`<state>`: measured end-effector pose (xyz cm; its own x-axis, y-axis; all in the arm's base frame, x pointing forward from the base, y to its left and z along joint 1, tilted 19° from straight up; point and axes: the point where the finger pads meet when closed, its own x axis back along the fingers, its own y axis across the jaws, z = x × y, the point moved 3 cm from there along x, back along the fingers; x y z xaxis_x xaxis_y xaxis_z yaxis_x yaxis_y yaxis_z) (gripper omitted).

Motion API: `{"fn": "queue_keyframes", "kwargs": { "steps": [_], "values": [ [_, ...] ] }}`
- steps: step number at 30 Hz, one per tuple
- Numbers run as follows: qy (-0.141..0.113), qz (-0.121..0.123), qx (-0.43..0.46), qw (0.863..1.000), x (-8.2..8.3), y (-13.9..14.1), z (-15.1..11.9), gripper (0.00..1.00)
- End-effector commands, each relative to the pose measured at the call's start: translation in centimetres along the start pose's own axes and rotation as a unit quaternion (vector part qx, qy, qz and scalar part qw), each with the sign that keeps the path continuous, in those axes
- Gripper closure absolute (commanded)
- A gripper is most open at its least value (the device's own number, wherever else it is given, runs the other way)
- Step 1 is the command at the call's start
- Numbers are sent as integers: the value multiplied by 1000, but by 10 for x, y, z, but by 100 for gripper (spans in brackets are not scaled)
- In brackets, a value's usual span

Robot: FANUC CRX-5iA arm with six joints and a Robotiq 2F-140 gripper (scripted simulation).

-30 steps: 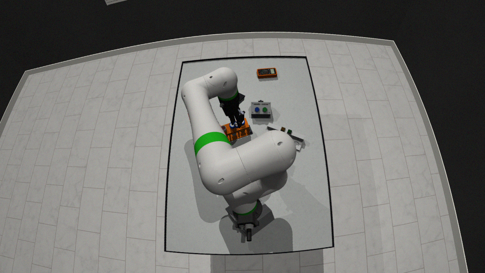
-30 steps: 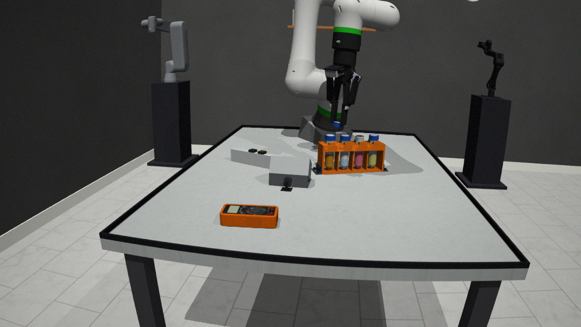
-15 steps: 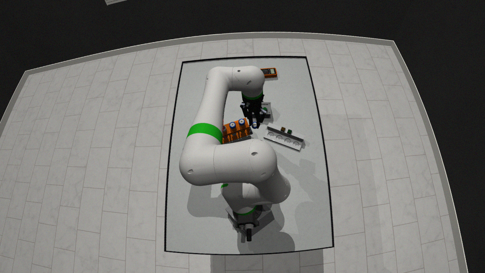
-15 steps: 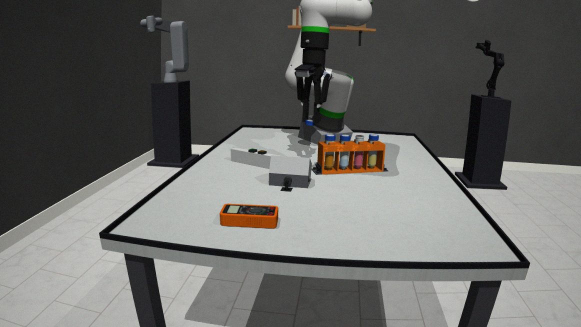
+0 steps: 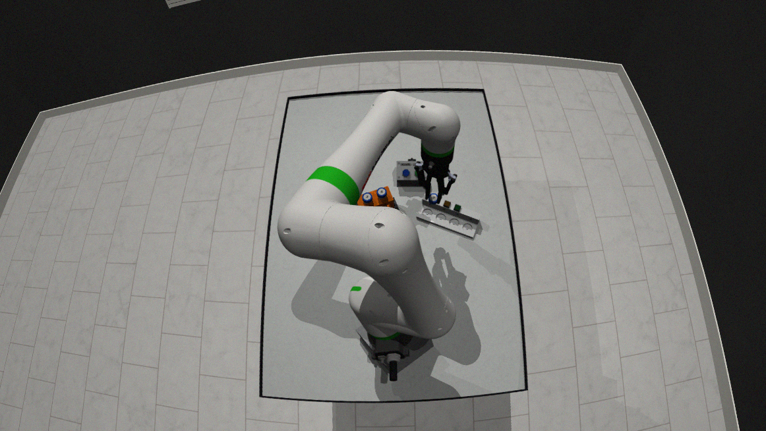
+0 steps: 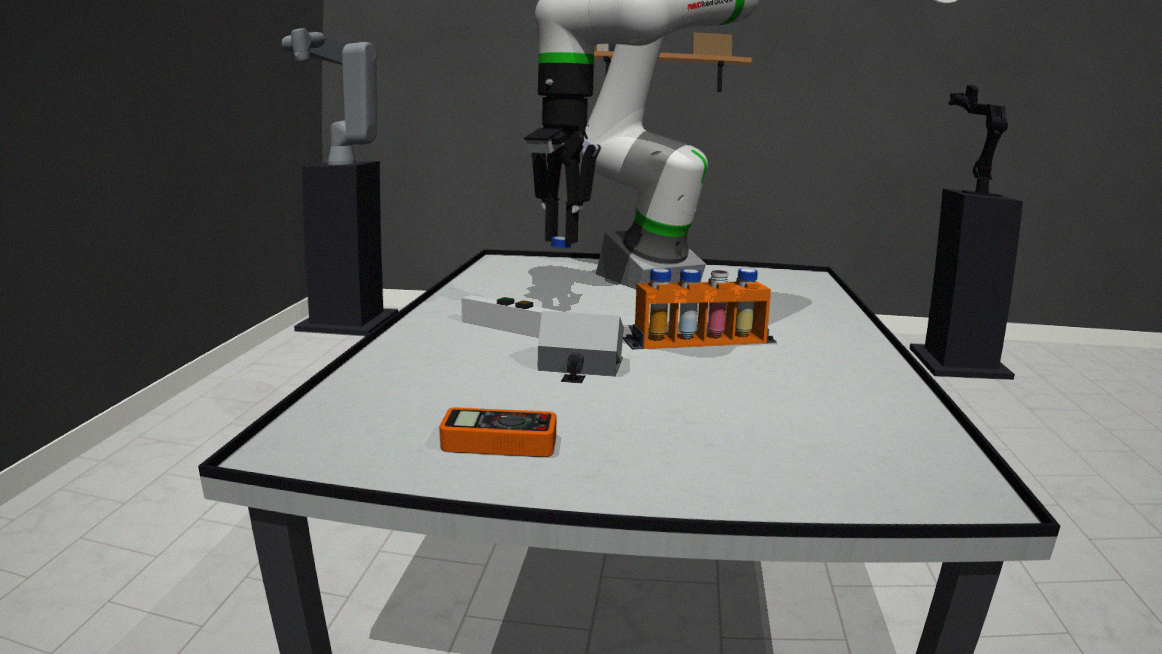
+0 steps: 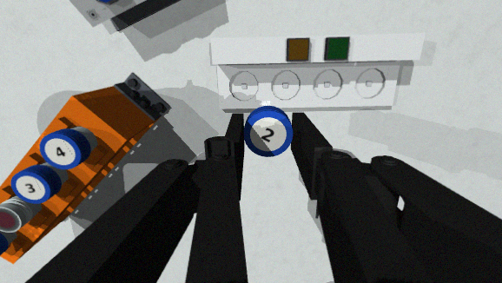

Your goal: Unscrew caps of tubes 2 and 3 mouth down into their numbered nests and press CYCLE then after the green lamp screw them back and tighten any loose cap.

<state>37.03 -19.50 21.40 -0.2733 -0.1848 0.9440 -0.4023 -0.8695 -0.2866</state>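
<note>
Overhead, the end effector (image 7: pixel 267 130) is clamped on the blue-rimmed cap marked 2 (image 7: pixel 267 131), carried in the air above the desk (image 6: pixel 731 422) just short of the cap tray (image 7: pixel 310 104). All four round nests of the tray show bare; its amber lamp (image 7: pixel 298 49) and green lamp (image 7: pixel 337 48) both look dark. In the orange decapping station (image 7: pixel 104 117), cap 3 (image 7: pixel 30 187) and cap 4 (image 7: pixel 61 151) sit on their tubes, while tube 2 (image 7: pixel 9 220) beside them stands uncapped, its pink contents showing. An orange multimeter (image 6: pixel 497 430) lies near the desk's front edge.
</note>
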Motion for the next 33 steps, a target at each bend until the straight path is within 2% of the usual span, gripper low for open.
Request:
{"fn": "queue_keyframes", "kwargs": {
  "steps": [1, 10, 22, 24, 33],
  "values": [
    [-1, 3, 1, 1000, 0, 32, 14, 70],
    [-1, 3, 1, 1000, 0, 32, 15, 70],
    [-1, 3, 2, 1000, -60, 31, 14, 70],
    [-1, 3, 2, 1000, -60, 31, 14, 70],
    [-1, 3, 2, 1000, -105, 31, 14, 70]
  ]
}}
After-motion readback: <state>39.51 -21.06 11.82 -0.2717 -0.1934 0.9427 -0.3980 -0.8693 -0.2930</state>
